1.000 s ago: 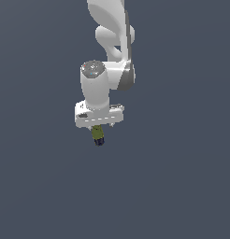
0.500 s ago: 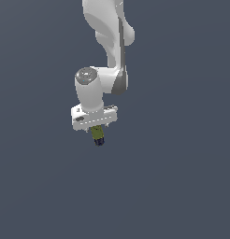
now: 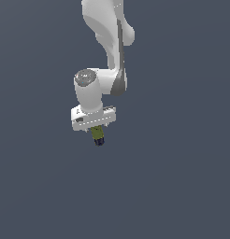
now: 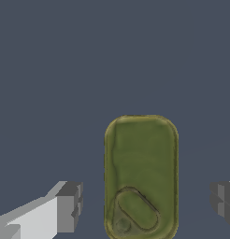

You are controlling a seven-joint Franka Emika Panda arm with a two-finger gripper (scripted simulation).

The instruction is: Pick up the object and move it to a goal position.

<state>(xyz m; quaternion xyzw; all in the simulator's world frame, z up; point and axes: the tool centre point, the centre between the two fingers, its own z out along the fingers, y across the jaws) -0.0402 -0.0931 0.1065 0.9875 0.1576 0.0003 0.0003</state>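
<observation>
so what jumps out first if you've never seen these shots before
The white arm hangs from the top of the exterior view over a plain dark surface. In the wrist view, the olive-green tin can sits between the open gripper fingers, a gap showing on each side.

Plain dark grey-blue surface (image 3: 182, 186) fills both views, no edges or markings visible. A small tin (image 4: 140, 177) with olive-green top shows against it; contact can't be told.
</observation>
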